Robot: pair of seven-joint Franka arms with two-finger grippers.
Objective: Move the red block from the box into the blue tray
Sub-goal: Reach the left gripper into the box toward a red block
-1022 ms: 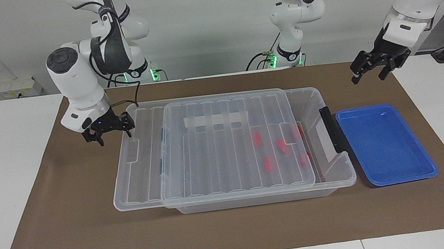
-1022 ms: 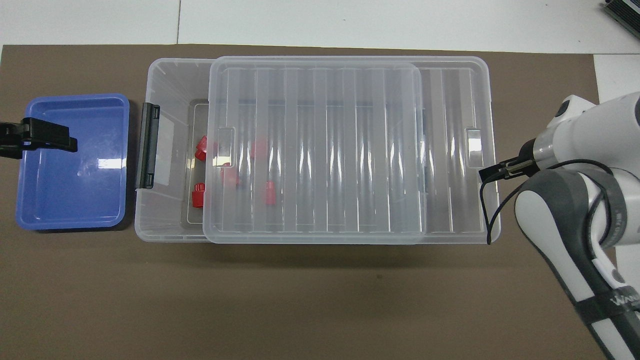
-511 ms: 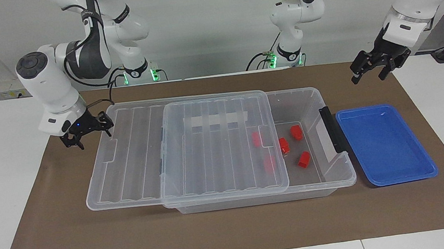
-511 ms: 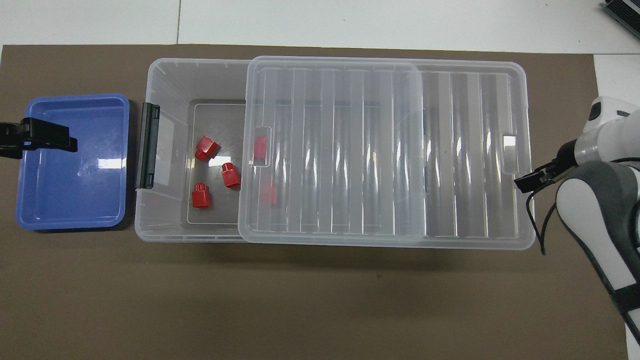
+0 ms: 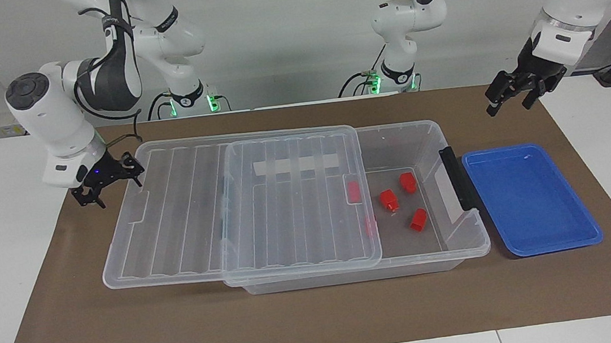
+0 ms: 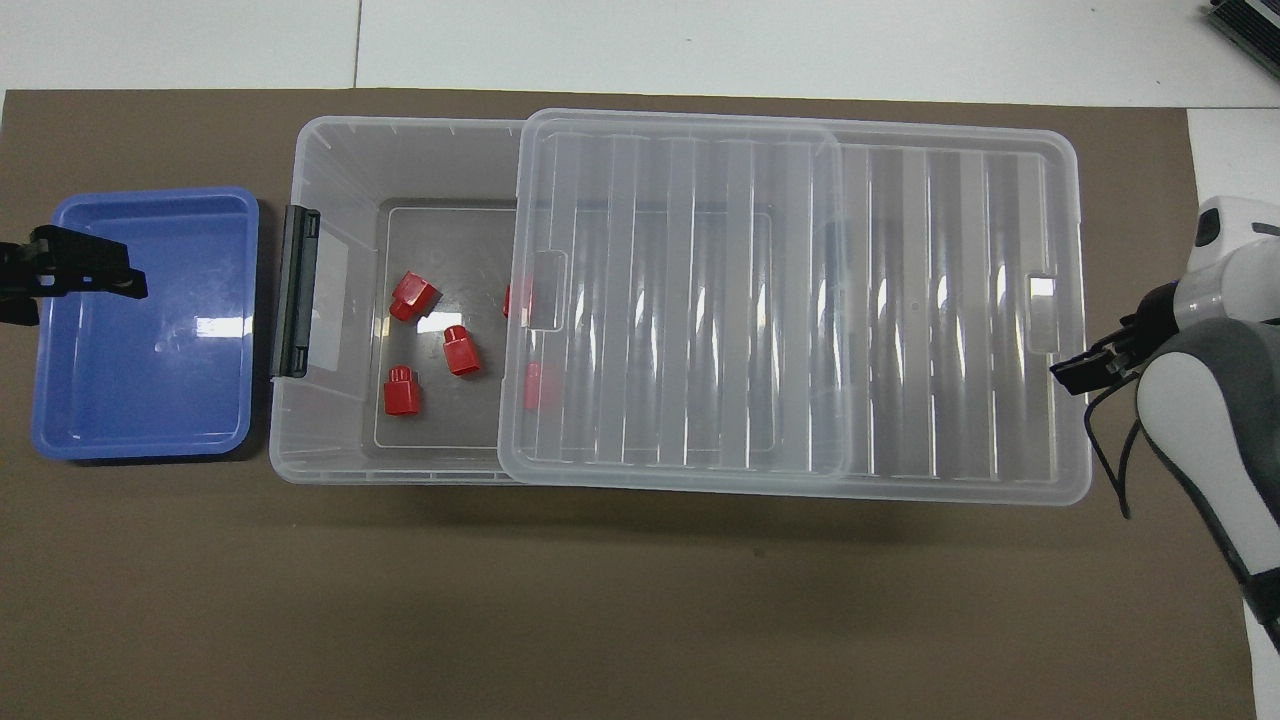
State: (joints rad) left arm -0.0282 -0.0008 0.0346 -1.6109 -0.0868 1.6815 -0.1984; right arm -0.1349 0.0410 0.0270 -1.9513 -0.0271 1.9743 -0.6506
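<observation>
While the clear lid (image 5: 232, 207) lies slid toward my right arm's end of the table, overhanging the box (image 5: 427, 141) there, my right gripper (image 5: 105, 181) hangs just beside the lid's outer edge with its fingers spread and nothing between them. Under the lid sits a strip of white tape (image 5: 296, 164), seen through the ribbed plastic. With the box's other end uncovered, three red blocks (image 5: 388, 200) lie in plain sight on its floor (two more show only dimly through the lid's edge, close by). A black handle (image 5: 456, 178) closes off that end of the box, and just beside it the blue tray (image 5: 530, 199) rests on the brown mat (image 5: 321, 317) with no block in it. My left gripper (image 5: 519, 93) waits in the air above the tray, fingers apart, holding nothing; in the overhead view it (image 6: 70, 277) overlaps the tray's outer rim.
</observation>
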